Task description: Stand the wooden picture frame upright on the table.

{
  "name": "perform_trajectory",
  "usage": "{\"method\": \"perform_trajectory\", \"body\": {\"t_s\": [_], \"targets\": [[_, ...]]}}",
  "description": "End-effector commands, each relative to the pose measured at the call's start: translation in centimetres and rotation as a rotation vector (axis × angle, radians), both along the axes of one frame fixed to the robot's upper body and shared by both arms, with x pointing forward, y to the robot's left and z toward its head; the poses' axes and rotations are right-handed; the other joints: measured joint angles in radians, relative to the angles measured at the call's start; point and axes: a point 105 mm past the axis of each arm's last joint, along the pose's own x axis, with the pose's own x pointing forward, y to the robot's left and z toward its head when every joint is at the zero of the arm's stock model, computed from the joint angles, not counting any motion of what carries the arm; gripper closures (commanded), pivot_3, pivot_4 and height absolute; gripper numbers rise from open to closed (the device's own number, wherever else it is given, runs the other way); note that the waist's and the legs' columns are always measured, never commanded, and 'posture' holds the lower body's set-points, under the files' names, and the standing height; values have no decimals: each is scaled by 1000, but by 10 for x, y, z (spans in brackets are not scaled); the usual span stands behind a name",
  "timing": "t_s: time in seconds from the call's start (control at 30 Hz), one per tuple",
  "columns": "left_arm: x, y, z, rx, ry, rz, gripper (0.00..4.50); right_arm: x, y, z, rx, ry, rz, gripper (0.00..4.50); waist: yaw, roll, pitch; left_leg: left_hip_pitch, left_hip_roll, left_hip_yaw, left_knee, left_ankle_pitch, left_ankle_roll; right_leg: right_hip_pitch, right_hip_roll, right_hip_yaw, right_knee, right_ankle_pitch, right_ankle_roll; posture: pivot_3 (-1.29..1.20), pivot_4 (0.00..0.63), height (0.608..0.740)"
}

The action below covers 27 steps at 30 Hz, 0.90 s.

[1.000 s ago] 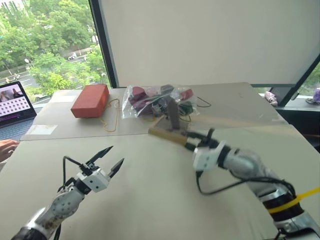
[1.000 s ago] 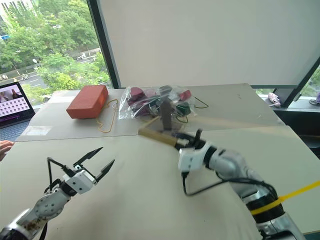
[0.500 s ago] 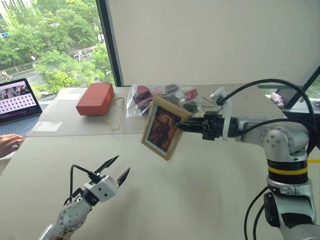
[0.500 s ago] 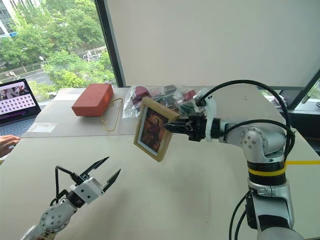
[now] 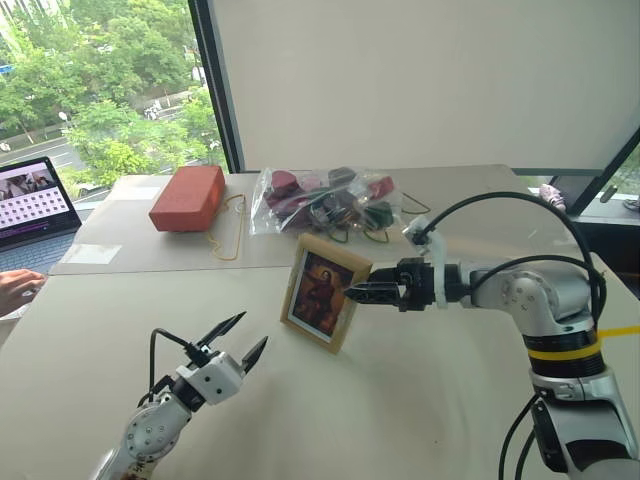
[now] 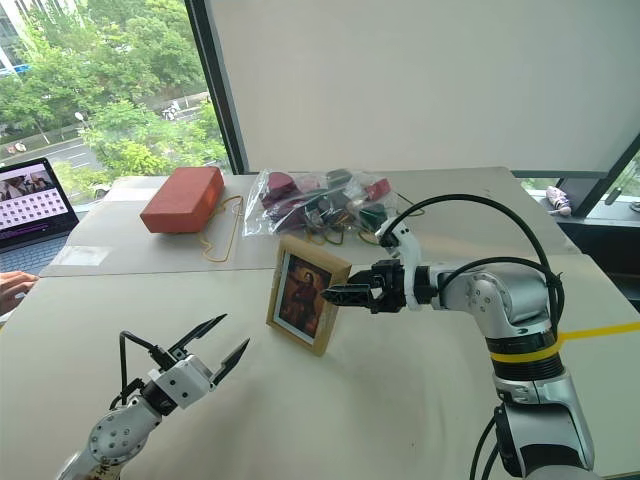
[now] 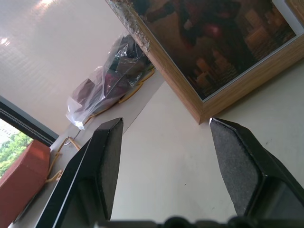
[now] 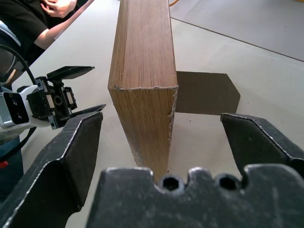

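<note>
The wooden picture frame (image 5: 324, 304) stands upright on the pale table (image 5: 400, 400), its portrait facing me and its dark stand (image 8: 204, 92) folded out behind. My right gripper (image 5: 352, 293) is level at the frame's right edge. In the right wrist view its fingers (image 8: 76, 142) are spread wide on either side of the wooden edge (image 8: 145, 85), with a gap on each side. My left gripper (image 5: 250, 330) hovers low over the table, left of and nearer than the frame, open and holding nothing. The frame's lower corner (image 7: 209, 71) is just beyond its fingertips.
An orange-red box (image 5: 185, 197) and a clear bag of small items (image 5: 320, 200) lie at the back of the table, with a yellow cord (image 5: 225, 240) between them. A laptop (image 5: 35, 200) and a person's hand (image 5: 15, 285) are at the far left edge.
The right gripper brought the tilted, lifted frame down onto the table and let go of it; its fingers are now apart. The left gripper has barely shifted.
</note>
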Motion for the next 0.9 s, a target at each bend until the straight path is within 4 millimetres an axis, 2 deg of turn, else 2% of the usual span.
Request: {"method": "perform_trajectory", "body": {"t_s": [0.03,0.13,0.2,0.33,0.4,0.47,0.53,0.6,0.67,0.73,0.8,0.9], "targets": [[-1,-1,11,0,-47,-11,1364,-6,-10,20,19,-58,0,19,1,0,0,0,0,0,0,0,0,0,0,0,0,0,0,0,150,740],[-1,-1,11,-12,-42,-10,1364,-17,-21,22,7,-63,5,19,4,0,0,0,0,0,0,0,0,0,0,0,0,0,0,0,150,740],[-1,2,12,-56,-17,7,1364,-33,-33,17,-38,-80,22,19,10,0,0,-1,0,-1,0,0,0,0,0,-1,0,0,0,0,150,740],[-2,10,5,-214,130,93,1364,-69,-44,-9,-127,-89,36,19,10,0,0,-4,0,-2,0,-2,3,0,0,-3,-2,0,0,0,150,740],[0,18,-2,-396,261,187,1364,-66,-43,-21,-128,-146,-114,19,3,-1,0,-3,0,-2,1,-3,5,1,0,-3,-2,0,0,0,150,740],[4,26,1,-511,286,285,1364,-48,-50,-31,-151,-227,-352,19,-7,-1,0,-2,0,-1,2,-3,6,1,0,-1,-1,0,1,0,150,740],[9,24,6,-586,293,319,1364,-34,-63,-40,-229,-348,-651,19,-5,-1,0,0,0,-1,3,-3,6,1,0,0,-1,0,1,0,150,740],[12,21,6,-643,323,338,1364,-32,-68,-43,-256,-437,-832,19,3,-1,0,1,0,-1,3,-1,2,2,0,-1,1,0,0,0,150,740],[13,21,5,-664,342,353,1364,-36,-61,-47,-259,-535,-931,19,5,-1,0,1,-1,-1,3,1,-2,2,0,0,1,0,0,0,150,740],[14,21,4,-695,363,371,1364,-39,-45,-53,-214,-580,-959,19,1,-1,0,2,-1,-1,2,2,-4,1,0,0,0,0,0,0,150,740],[14,19,1,-710,393,370,1364,-40,-36,-66,-157,-541,-960,19,-7,-1,0,2,-1,-1,1,2,-5,1,0,1,0,0,0,0,150,740],[16,20,0,-687,404,359,1364,-40,-45,-82,-145,-512,-996,19,-6,-2,0,4,0,-1,0,2,-4,3,1,1,-1,0,0,0,150,740]]}}
